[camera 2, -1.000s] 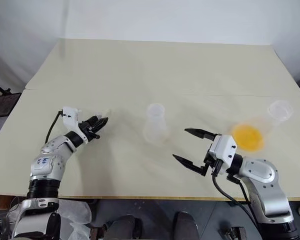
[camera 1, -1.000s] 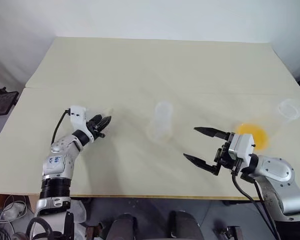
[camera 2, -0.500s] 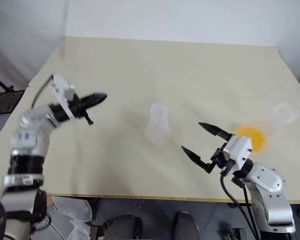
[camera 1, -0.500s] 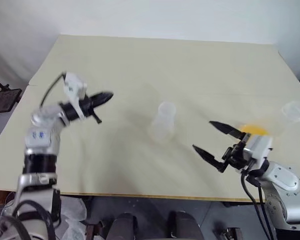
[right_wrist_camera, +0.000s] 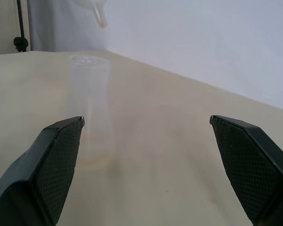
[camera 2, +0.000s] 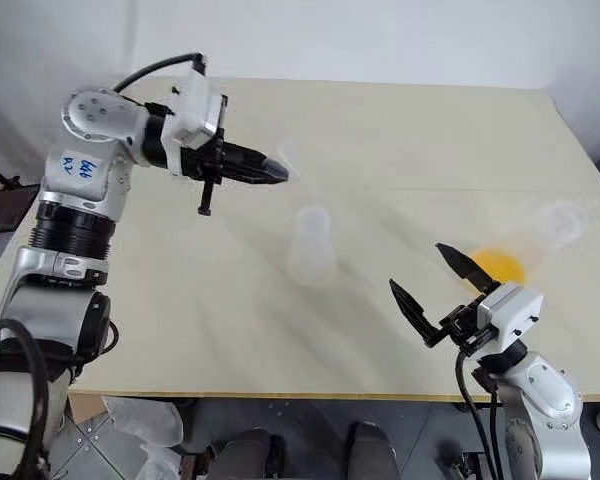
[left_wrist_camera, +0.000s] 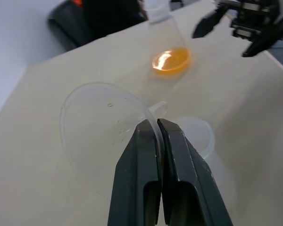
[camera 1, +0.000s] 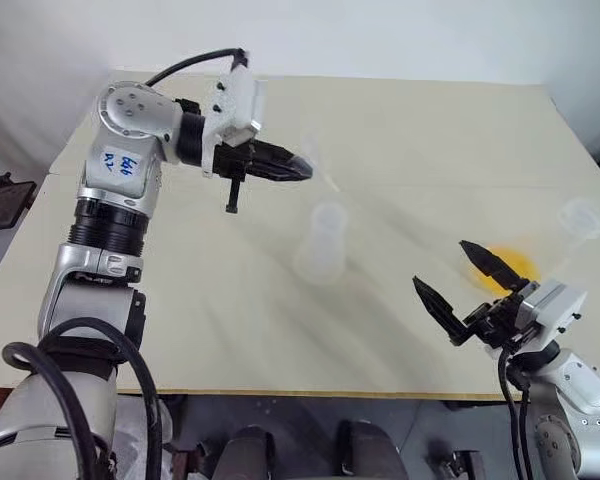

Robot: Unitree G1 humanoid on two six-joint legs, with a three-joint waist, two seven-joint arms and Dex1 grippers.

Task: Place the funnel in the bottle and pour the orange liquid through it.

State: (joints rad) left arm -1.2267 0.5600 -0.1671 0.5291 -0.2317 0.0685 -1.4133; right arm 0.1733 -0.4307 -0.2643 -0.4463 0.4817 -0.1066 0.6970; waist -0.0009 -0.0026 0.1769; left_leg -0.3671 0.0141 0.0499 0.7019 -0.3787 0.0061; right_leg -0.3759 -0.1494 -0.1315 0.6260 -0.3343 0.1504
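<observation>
My left gripper (camera 1: 302, 170) is raised above the table and shut on the rim of the clear funnel (left_wrist_camera: 96, 125), which hangs just up and to the left of the bottle. The clear bottle (camera 1: 323, 240) stands upright at mid-table, and its open mouth (left_wrist_camera: 196, 134) lies just past the left fingertips. The orange liquid (camera 1: 507, 264) sits in a clear round-bodied flask (left_wrist_camera: 167, 47) at the right. My right gripper (camera 1: 441, 264) is open and empty, just left of the flask and right of the bottle, which stands between its spread fingers in the right wrist view (right_wrist_camera: 89, 108).
The beige table (camera 1: 380, 130) has a seam across its middle. Its front edge runs just below my right gripper. A dark stand (camera 1: 0, 200) sits off the table's left side.
My left gripper has shut on the funnel, lifted it off the table and swung it right toward the bottle. My right gripper has drifted slightly right and tilted up, still open.
</observation>
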